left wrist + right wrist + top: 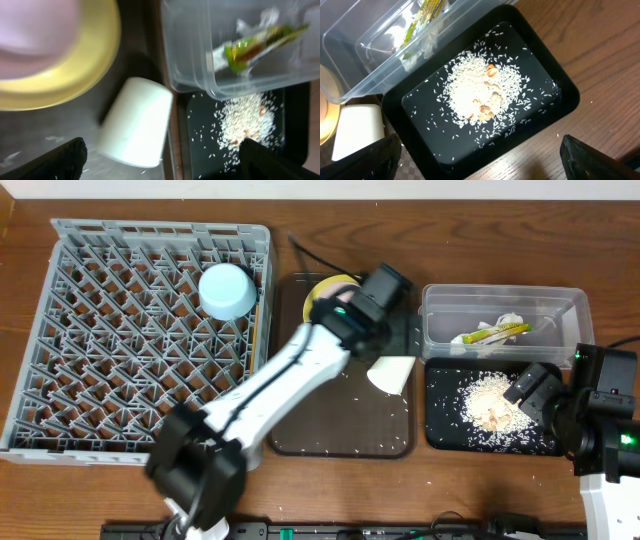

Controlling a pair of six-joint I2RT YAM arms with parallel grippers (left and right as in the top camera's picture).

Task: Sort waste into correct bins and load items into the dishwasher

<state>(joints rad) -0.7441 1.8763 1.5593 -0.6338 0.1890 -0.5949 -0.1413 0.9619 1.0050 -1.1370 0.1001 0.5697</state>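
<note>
A wooden table (450, 490) is carrying a brown serving tray (350, 425). On it a small white cup (135, 122) is lying on its side just beside the yellow plate (85, 70). The cup is looking light, rigid and smooth, and likely to roll, so closing across its round body is looking safest. The left gripper (165, 162) is hovering above it, jaws wide apart. The right gripper (485, 162), jaws also apart, is hanging over the black tray (570, 95).

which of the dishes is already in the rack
The blue bowl, near the far right corner of the rack. The yellow plate and white cup are both on the brown tray.
</note>
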